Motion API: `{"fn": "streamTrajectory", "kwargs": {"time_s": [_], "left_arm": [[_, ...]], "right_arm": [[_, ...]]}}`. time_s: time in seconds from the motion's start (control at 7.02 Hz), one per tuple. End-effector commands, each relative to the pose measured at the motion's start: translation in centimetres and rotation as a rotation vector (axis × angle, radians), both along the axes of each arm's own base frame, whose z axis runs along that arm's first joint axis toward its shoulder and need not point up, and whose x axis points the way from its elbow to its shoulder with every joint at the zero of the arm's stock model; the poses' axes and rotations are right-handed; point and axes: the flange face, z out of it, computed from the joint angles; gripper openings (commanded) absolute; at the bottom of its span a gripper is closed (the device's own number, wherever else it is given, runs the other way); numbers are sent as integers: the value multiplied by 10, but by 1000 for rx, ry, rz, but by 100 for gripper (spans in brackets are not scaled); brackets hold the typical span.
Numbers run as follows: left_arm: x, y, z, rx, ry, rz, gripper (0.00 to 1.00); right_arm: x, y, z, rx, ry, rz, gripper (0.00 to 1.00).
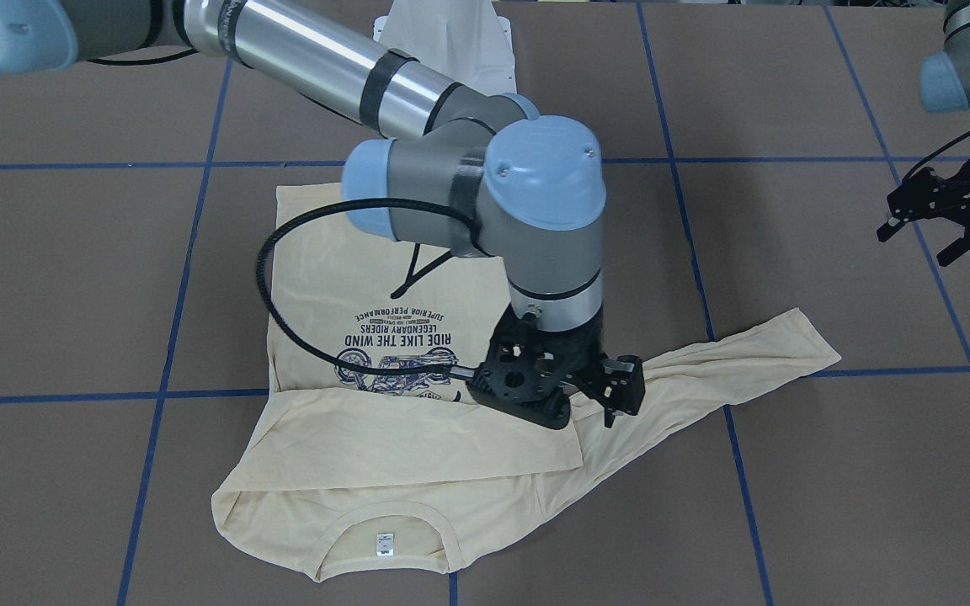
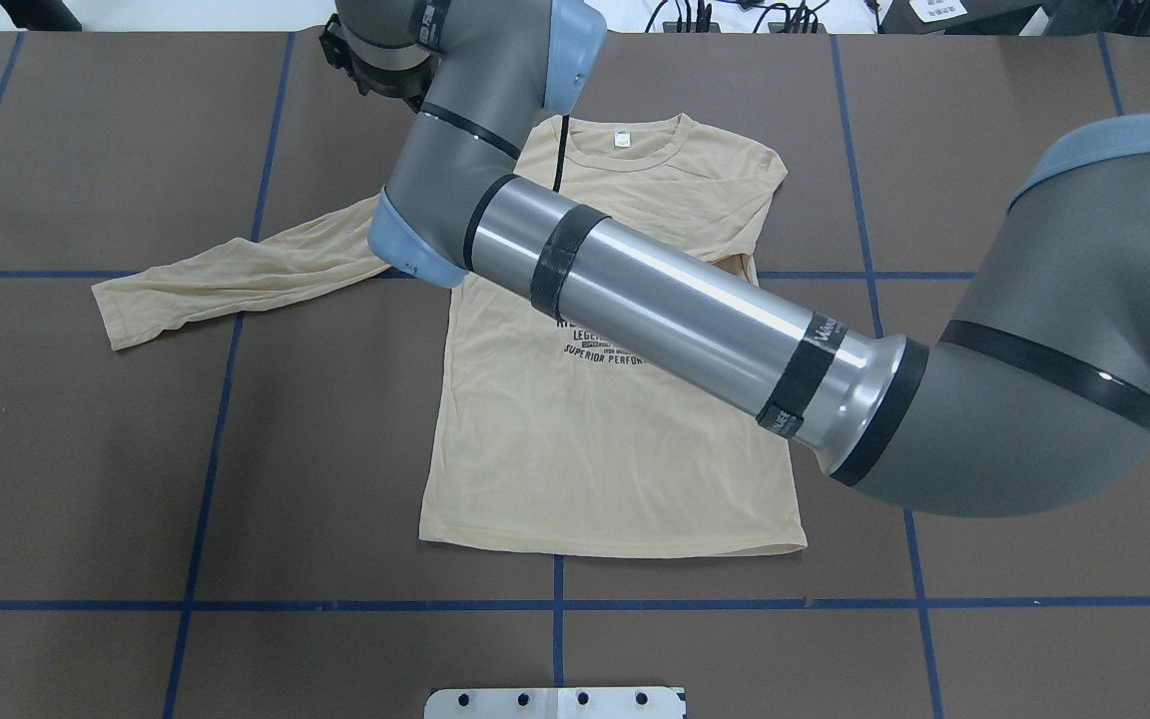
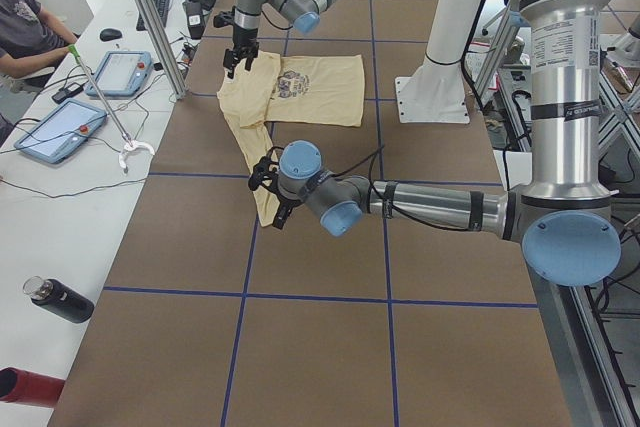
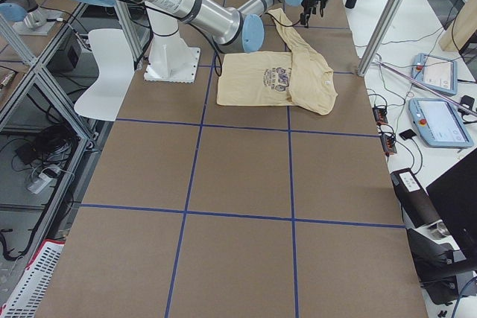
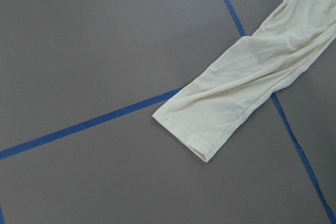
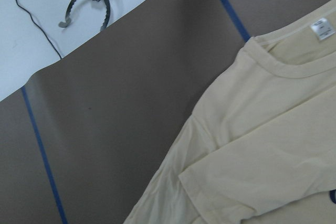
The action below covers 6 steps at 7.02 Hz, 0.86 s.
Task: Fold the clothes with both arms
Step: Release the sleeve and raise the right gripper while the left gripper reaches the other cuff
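The cream-yellow T-shirt lies flat, print up, with the neck label on the side away from the robot. One sleeve is folded across the chest. The other sleeve stretches out flat toward my left arm's side. My right arm reaches across the shirt. My right gripper hangs open and empty just above where that sleeve joins the body. My left gripper is open and empty, hovering above the table beyond the sleeve's cuff.
Brown table with blue tape grid lines. The white pedestal base stands at the robot's side of the shirt. A metal grabber tool lies on the white side bench past the table edge, where an operator sits with tablets.
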Motion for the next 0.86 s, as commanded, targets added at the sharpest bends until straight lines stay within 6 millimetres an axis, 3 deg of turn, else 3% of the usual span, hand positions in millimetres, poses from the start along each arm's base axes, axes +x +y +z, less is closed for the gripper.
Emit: {"fn": "streamTrajectory", "kwargs": {"time_s": [0.0,0.14,0.29,0.43,0.57,0.71], "left_arm": [[40,-49,16,-16,-17,-11,97],[55,-68,20,-26,-23,-1,91],[65,-83,28,-34,-24,0,86],[77,-86,34,-47,-27,17,77],[84,-88,36,-54,-27,30,64],[98,-93,39,-61,-31,47,60]], "right_arm": [[74,28,89,-24,51,-81,100],[105,49,133,16,77,-112,100],[155,69,180,72,92,-135,100],[197,77,218,93,95,-187,100],[224,77,247,105,109,-211,100],[231,80,260,120,124,-226,100]]}}
